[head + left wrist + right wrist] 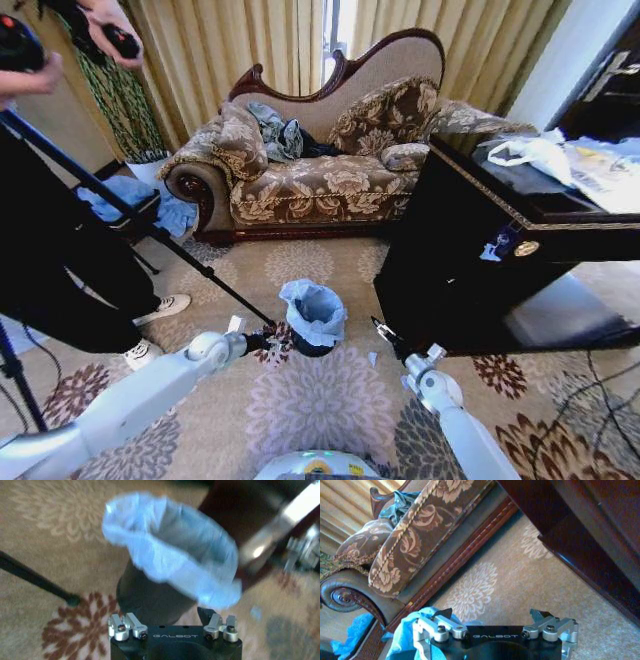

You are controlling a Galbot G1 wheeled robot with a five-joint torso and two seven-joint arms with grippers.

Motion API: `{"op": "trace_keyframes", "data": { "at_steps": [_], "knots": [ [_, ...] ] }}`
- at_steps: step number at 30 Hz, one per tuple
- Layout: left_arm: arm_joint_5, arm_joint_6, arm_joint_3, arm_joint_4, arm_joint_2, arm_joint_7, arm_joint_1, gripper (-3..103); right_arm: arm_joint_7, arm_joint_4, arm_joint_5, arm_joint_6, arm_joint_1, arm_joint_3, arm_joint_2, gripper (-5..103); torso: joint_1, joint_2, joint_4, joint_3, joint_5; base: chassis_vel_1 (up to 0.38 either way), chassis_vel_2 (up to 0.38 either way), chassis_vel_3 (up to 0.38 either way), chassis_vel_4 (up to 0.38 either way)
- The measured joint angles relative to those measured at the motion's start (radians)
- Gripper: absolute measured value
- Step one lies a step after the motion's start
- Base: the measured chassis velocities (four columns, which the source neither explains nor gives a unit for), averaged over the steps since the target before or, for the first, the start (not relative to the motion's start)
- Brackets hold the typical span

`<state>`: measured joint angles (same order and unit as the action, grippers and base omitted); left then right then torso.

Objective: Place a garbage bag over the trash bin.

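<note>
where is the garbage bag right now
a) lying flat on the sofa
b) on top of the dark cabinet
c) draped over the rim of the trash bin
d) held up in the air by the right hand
c: the garbage bag lines the trash bin, its edge folded out over the rim, on the carpet.

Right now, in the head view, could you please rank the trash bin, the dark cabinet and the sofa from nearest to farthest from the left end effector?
1. The trash bin, lined with the garbage bag, stands just right of the left end effector.
2. The dark cabinet, farther right, past the bin.
3. The sofa, well beyond, by the curtains.
</note>
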<state>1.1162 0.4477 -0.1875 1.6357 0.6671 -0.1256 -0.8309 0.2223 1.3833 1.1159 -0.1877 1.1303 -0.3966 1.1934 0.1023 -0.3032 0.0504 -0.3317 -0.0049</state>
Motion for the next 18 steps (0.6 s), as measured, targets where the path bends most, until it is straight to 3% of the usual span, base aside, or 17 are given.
{"op": "trace_keyframes", "data": {
  "at_steps": [2, 4, 5, 7, 11, 15, 18],
  "knots": [
    [0.067, 0.013, 0.071, 0.035, 0.008, 0.019, -0.039, 76, -0.001, 0.001, 0.000, 0.000, 0.005, -0.004, -0.003, 100, 0.000, 0.000, 0.0000, 0.000, 0.0003, 0.000, 0.000, 0.000, 0.000],
    [0.213, 0.047, 0.173, 0.071, 0.035, 0.069, -0.088, 75, -0.004, 0.003, -0.001, -0.001, 0.010, -0.009, -0.006, 100, 0.000, 0.000, 0.0000, 0.000, -0.0001, 0.000, 0.000, 0.000, 0.000],
    [0.213, 0.047, 0.173, 0.071, 0.035, 0.069, -0.088, 75, -0.004, 0.003, -0.001, -0.001, 0.010, -0.009, -0.006, 100, 0.000, 0.000, 0.0000, 0.000, -0.0001, 0.000, 0.000, 0.000, 0.000],
    [0.334, 0.079, 0.235, 0.077, 0.063, 0.134, -0.108, 74, -0.007, 0.004, -0.003, -0.001, 0.012, -0.008, -0.008, 100, 0.000, 0.000, -0.0001, 0.000, 0.0001, 0.000, 0.000, 0.000, 0.000],
    [0.413, 0.098, 0.260, 0.068, 0.097, 0.204, -0.105, 72, -0.013, 0.008, -0.006, -0.002, 0.011, -0.002, -0.010, 100, 0.000, 0.000, -0.0001, 0.000, 0.0000, 0.000, 0.000, 0.000, 0.000],
    [0.513, 0.109, 0.266, 0.021, 0.155, 0.311, -0.061, 60, -0.022, 0.014, -0.008, -0.003, 0.010, 0.003, -0.015, 100, 0.000, 0.000, 0.0000, 0.000, 0.0000, 0.000, 0.000, 0.000, 0.000],
    [0.537, 0.112, 0.266, -0.008, 0.185, 0.352, -0.038, 54, -0.025, 0.016, -0.008, -0.003, 0.013, 0.005, -0.021, 100, 0.000, 0.000, 0.0000, 0.000, 0.0000, 0.000, 0.000, 0.000, 0.000]
  ]
}}
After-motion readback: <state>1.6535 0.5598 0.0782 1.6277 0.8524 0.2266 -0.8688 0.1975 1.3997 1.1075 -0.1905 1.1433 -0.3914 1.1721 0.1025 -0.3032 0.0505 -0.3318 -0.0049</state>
